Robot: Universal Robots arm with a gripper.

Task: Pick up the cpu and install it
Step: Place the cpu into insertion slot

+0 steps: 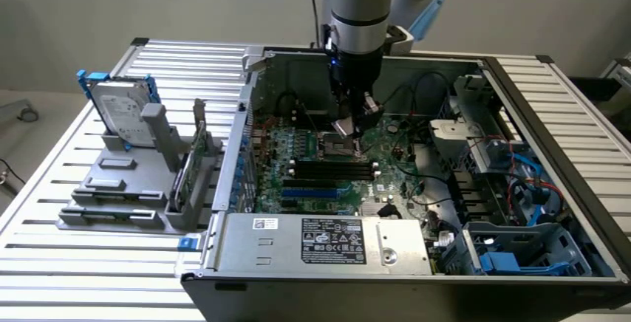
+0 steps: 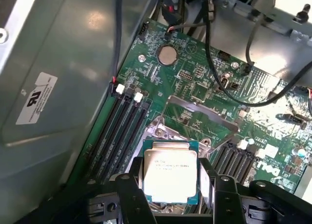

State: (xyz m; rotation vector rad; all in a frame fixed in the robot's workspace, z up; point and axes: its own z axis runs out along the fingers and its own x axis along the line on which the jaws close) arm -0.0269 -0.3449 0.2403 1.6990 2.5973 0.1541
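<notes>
Black fingers [image 2: 129, 191] of the claw [image 2: 170, 171] sit closest. They hold the cpu [image 2: 169, 177] between them, one finger on each side. So the claw stands quite wide, closed on the chip.

The cpu is a flat square with a shiny grey top and tiny writing on it. It is low down inside the computer case [image 1: 552, 130], right over the socket [image 2: 163, 135] on the green board [image 2: 195, 72]. The chip doesn't touch the socket but hangs above it. The socket's metal lid [image 2: 200, 106] is flipped open.

Long black slots [image 2: 114, 136] run just beside the socket. A round silver battery [image 2: 167, 54] sits further off on the board, and black wires [image 2: 214, 63] loop over the board.

In the exterior view, the grey arm [image 1: 357, 12] points straight down into the open case. A silver box [image 1: 315, 242] with a label sits at the near end of the case. Well apart, on the exterior view's left, a hard drive [image 1: 120, 108] stands upright in a grey stand [image 1: 114, 189] on the ribbed surface [image 1: 59, 263].
</notes>
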